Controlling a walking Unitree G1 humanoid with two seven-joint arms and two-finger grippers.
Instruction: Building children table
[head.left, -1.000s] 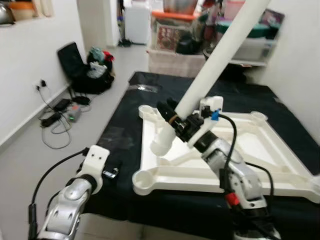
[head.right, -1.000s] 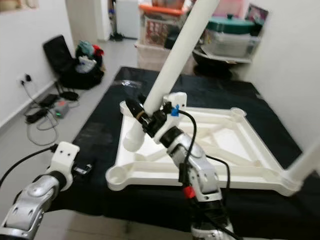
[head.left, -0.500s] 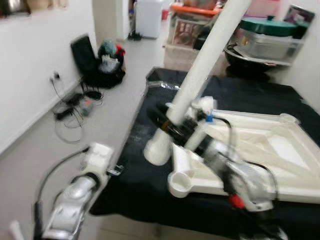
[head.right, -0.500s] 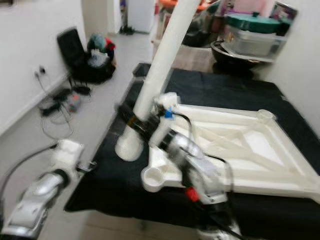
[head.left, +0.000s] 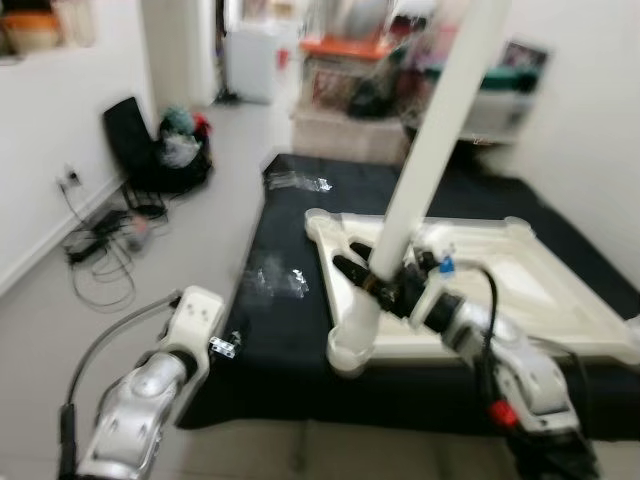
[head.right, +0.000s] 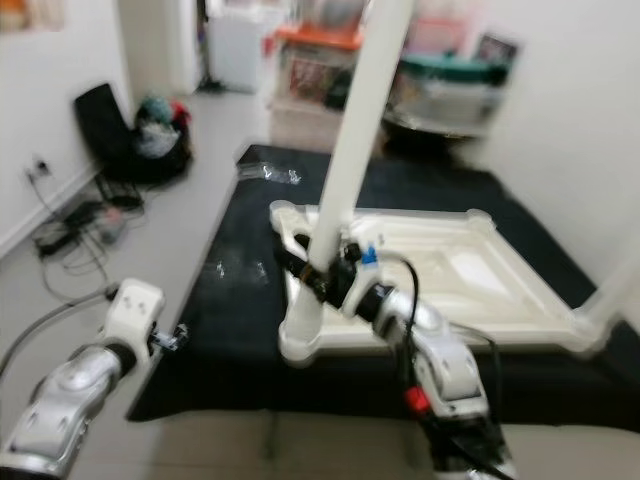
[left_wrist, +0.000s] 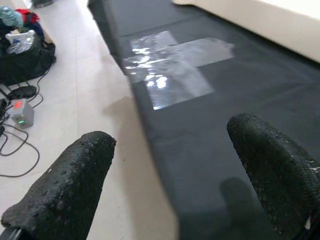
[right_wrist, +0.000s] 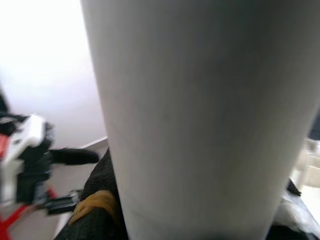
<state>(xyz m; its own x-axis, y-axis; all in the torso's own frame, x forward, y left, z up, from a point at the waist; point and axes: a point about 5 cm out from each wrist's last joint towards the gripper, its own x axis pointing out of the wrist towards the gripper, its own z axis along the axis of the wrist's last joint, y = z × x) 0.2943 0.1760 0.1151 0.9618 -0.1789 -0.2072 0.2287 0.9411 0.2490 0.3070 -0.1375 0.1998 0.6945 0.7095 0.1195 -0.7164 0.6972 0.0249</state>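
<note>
In the left eye view, the right gripper (head.left: 372, 287) is pinching a long white plastic table leg (head.left: 425, 165) near its lower end, holding it almost upright with its foot (head.left: 349, 352) sitting on the near corner socket of the upturned white plastic tabletop frame (head.left: 520, 262) just below the fingers. The risk, as I judge it, is the tall leg levering out of so low a grip, or jamming if pressed in tilted. In the left wrist view, the left gripper (left_wrist: 167, 172) is hovering with fingers spread over the black cloth (left_wrist: 240, 85), well apart from the leg. In the right wrist view, the leg (right_wrist: 200, 115) is lying directly between the fingers.
</note>
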